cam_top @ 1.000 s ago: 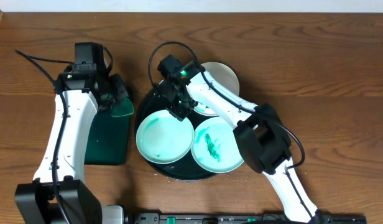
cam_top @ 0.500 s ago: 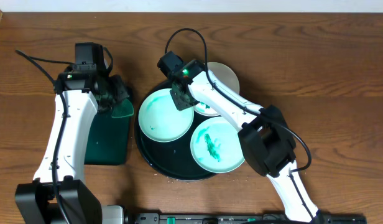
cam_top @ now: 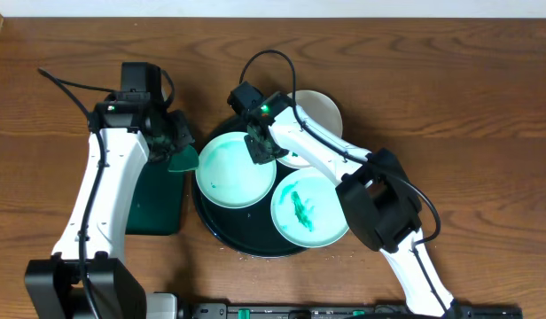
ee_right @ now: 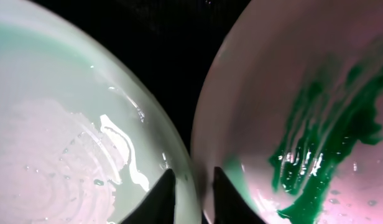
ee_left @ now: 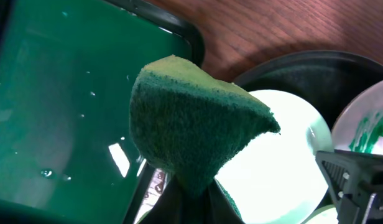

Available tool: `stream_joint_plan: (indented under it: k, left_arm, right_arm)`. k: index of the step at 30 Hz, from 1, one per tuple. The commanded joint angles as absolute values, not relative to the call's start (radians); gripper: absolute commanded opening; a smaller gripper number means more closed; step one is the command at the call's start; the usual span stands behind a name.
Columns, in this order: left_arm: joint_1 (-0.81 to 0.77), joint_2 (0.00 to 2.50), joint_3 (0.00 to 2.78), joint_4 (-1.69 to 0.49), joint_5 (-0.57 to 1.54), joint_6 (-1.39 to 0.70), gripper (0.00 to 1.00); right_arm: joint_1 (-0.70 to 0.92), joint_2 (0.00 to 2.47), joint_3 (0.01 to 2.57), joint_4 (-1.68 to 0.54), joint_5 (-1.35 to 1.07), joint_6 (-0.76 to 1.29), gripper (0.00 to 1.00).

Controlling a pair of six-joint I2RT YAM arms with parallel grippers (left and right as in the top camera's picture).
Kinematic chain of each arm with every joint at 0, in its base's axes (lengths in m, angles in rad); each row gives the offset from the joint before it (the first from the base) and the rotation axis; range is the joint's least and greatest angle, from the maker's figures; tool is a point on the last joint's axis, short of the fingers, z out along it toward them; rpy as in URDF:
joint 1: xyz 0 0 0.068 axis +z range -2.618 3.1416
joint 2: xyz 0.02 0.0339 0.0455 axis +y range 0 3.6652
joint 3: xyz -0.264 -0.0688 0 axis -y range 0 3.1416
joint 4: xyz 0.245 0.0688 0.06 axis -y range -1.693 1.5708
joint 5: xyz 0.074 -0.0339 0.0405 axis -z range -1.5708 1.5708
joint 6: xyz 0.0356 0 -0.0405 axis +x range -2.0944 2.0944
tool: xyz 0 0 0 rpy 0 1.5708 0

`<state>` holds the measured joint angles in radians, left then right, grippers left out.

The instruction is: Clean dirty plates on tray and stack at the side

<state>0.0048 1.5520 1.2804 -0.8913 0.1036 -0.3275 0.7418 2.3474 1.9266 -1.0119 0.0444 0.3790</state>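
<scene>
The black tray (cam_top: 251, 232) holds three plates. My right gripper (cam_top: 260, 147) is opening around the right rim of the left mint plate (cam_top: 233, 168), which carries faint green specks. In the right wrist view its fingers (ee_right: 194, 196) straddle that rim (ee_right: 67, 137), next to the white plate (ee_right: 291, 106) with a dark green smear. The white plate (cam_top: 322, 111) sits at the tray's back right, partly under the arm. A second mint plate (cam_top: 308, 211) with a green smear lies front right. My left gripper (cam_top: 171, 140) is shut on a green sponge (ee_left: 198, 118), just left of the left mint plate.
A dark green rectangular tray (cam_top: 153, 199) with water drops lies left of the black tray, under my left arm; it also shows in the left wrist view (ee_left: 67, 112). Bare wooden table surrounds both trays. The right arm's cable loops above the tray's back edge.
My right gripper has dragged the left mint plate toward the back of the tray. My left gripper has moved right with the sponge, close to that plate's left rim.
</scene>
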Motion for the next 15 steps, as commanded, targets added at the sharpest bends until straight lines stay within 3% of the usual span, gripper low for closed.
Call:
stream_joint_plan:
  k: [1,8,15]
  left_arm:
    - [-0.002,1.562,1.274,-0.897,0.104,-0.355,0.07]
    - [-0.002,1.57,1.274,-0.903,0.104,-0.358,0.07]
    - [-0.002,1.57,1.274,-0.894,0.092,-0.358,0.07]
  right_arm:
    - [0.754,2.34,1.914,-1.014,-0.01,0.384,0.19]
    - [0.753,2.324,1.944,-1.047,-0.02,0.377,0.13]
    - [0.752,2.283,2.012,-1.167,-0.02,0.382,0.3]
